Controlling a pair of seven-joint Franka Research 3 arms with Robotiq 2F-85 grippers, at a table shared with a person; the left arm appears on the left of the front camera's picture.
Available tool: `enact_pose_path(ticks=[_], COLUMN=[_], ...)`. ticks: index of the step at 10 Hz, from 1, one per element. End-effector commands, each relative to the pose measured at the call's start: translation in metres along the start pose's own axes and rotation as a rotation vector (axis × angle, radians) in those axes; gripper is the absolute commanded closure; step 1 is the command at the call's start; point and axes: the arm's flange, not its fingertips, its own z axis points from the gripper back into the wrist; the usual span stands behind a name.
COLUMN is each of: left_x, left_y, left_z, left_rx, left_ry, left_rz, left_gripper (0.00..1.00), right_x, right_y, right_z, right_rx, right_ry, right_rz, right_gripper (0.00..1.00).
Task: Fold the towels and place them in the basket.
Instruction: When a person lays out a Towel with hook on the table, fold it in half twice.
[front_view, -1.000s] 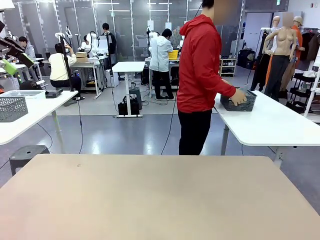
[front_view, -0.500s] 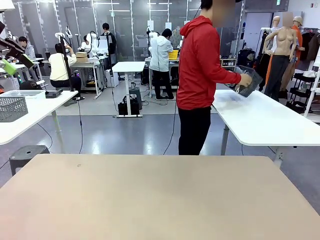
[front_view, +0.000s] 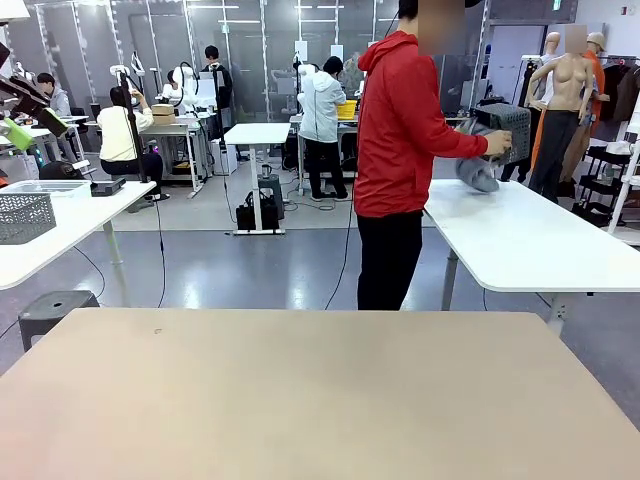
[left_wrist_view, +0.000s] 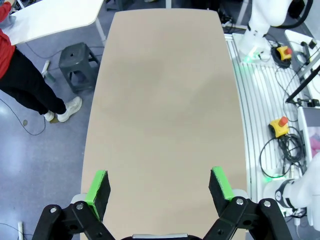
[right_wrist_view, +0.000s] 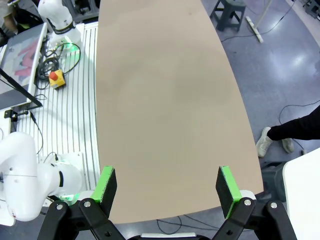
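Left claw (left_wrist_view: 160, 192) released, fingers spread wide, hanging over tan table (left_wrist_view: 160, 100). Right claw (right_wrist_view: 166, 186) same: wide apart, gripping nothing. Basket (front_view: 507, 122) well beyond both claws, off toward right claw's side, tipped in person's hand (front_view: 496, 146) above white side table (front_view: 530, 245). Towel (front_view: 478, 172) spilling out of it, pale grey-looking. Risks, my read: towel lands bunched, or slides off white table edge. Everything sits far out of claw reach, so any grab now shuts on air.
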Motion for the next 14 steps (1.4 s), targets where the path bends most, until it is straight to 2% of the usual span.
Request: enact_pose_path(ticks=[1, 14], left_x=[0.0012, 0.0012], left_y=[-0.0015, -0.0015], left_z=[0.0010, 0.0010], left_rx=[0.007, 0.007], left_ry=[-0.001, -0.001], left_rz=[-0.002, -0.002], left_gripper=[0.00, 0.00], right_x=[0.0014, 0.0014], right_y=[0.0013, 0.0013], right_z=[-0.0008, -0.0008], right_rx=[-0.001, -0.001], right_ry=[-0.004, -0.004], right_rz=[0.004, 0.004], right_gripper=[0.00, 0.00])
